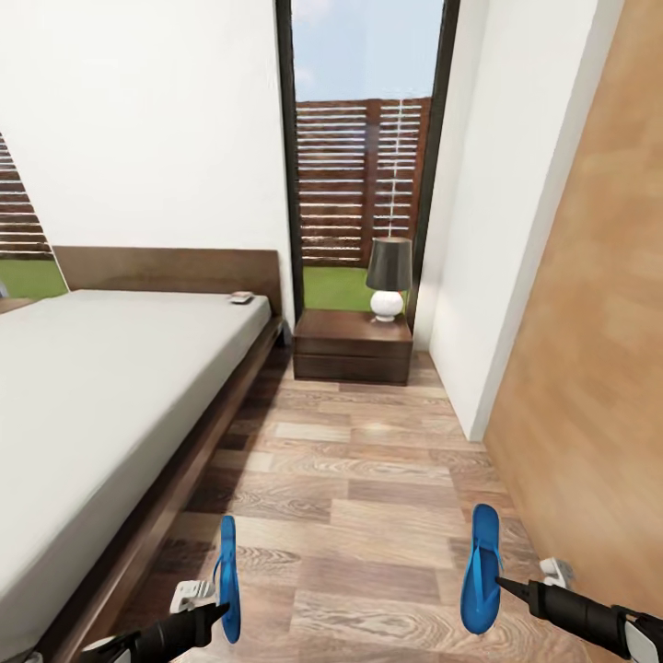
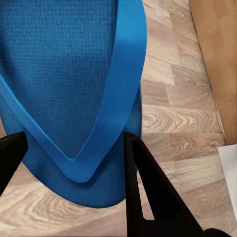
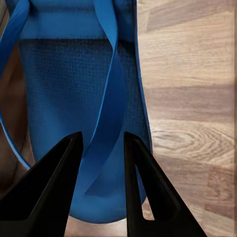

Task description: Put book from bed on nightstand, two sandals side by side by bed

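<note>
1. left gripper is closed on one blue sandal; right gripper pinches the other sandal's strap.
2. lower both soles flat, parallel, toes matching, the right one brought nearer the bed.
3. beyond lie the wood-plank floor, the nightstand ahead, and the book on the mattress's far corner.
</note>
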You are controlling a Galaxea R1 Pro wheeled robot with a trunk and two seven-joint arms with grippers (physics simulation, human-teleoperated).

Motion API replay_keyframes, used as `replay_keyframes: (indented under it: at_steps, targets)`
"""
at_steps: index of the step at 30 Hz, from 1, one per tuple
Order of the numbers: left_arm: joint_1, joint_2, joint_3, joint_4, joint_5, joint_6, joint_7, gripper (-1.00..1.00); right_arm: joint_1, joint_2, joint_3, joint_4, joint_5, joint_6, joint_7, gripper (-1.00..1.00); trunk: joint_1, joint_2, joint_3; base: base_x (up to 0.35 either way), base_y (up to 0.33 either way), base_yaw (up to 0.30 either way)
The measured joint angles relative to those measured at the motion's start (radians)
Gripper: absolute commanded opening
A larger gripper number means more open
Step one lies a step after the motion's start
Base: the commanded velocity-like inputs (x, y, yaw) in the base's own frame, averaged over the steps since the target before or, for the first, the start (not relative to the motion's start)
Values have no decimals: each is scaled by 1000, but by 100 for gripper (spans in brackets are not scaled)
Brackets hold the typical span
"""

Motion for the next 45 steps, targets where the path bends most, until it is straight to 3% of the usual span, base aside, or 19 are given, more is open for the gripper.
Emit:
replay_keyframes:
  at_steps: [33,45]
  targets:
    - [0,0,0,0,0,0,1,-100,0,0,0,0,0,-1,0,-100,0,0,0,320,-71,0]
    - [0,-1,-1,0,0,0,1,-100,0,13,0,0,0,-1,0,-100,0,0,0,320,-71,0]
